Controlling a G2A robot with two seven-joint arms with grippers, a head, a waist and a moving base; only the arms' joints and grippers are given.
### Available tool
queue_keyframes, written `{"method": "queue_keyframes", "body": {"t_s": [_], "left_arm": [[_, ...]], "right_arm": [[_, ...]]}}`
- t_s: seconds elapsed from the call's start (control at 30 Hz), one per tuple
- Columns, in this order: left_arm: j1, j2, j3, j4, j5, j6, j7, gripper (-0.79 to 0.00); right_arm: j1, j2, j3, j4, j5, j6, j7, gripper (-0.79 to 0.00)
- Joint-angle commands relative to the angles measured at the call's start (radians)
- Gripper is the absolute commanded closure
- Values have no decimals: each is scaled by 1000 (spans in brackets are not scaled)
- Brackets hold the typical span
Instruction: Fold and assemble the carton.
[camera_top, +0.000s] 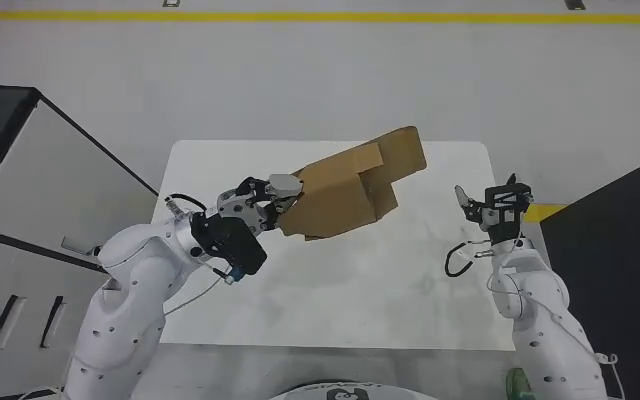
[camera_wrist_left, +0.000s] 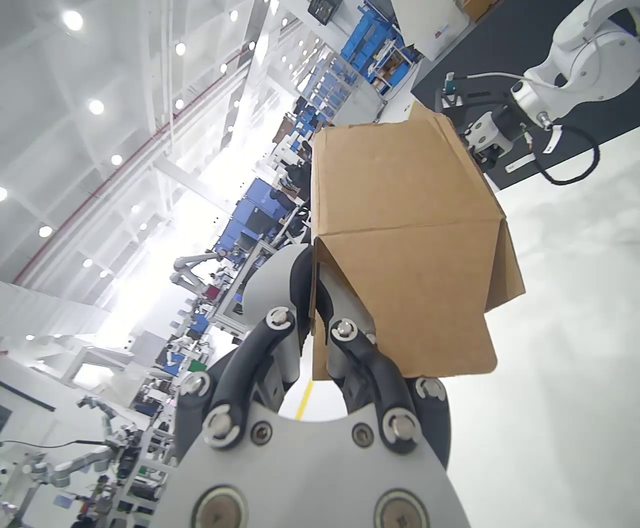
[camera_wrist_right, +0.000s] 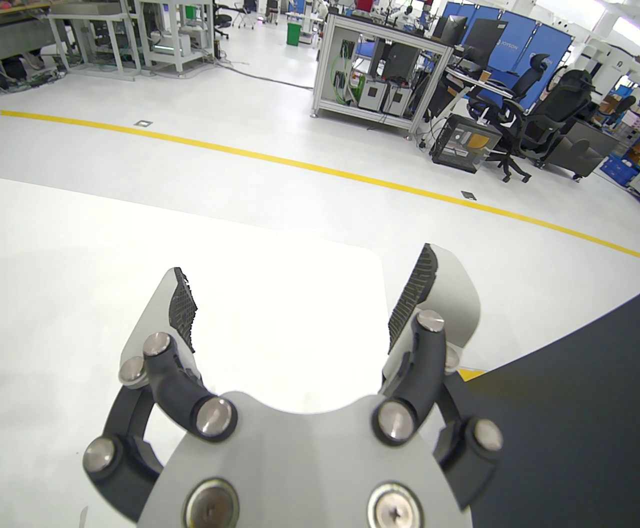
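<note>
**Carton gripped by one arm**

The left gripper (camera_wrist_left: 314, 285) clamps a flap of the brown carton (camera_top: 352, 185), which stretches toward 2 o'clock over the middle of the white table (camera_top: 400, 300). At the table's 3 o'clock edge, the right gripper (camera_wrist_right: 305, 280) gapes, holding nothing.

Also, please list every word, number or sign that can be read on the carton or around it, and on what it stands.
The carton: no print on the faces that show.
The white tag on the far arm's cable: too small to read.
The blue screen: white lettering, too small to read surely.
</note>
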Motion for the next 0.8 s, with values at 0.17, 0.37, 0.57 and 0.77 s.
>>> {"method": "queue_keyframes", "body": {"t_s": [0.17, 0.37, 0.57, 0.77], "left_arm": [[-19, 2, 11, -4, 4, -17, -32, 0], [-23, 1, 22, 15, -38, -14, -70, 0], [-45, 3, 34, 25, -108, -98, -172, 0], [-53, 3, 38, 9, -159, -108, -232, 0]], "right_arm": [[0, 0, 0, 0, 0, 0, 0, -785], [4, 1, 3, -10, 15, -42, -7, -785], [16, 20, 78, -33, 65, -336, -24, -785], [49, 33, 124, -24, 205, -556, 28, -785]]}}
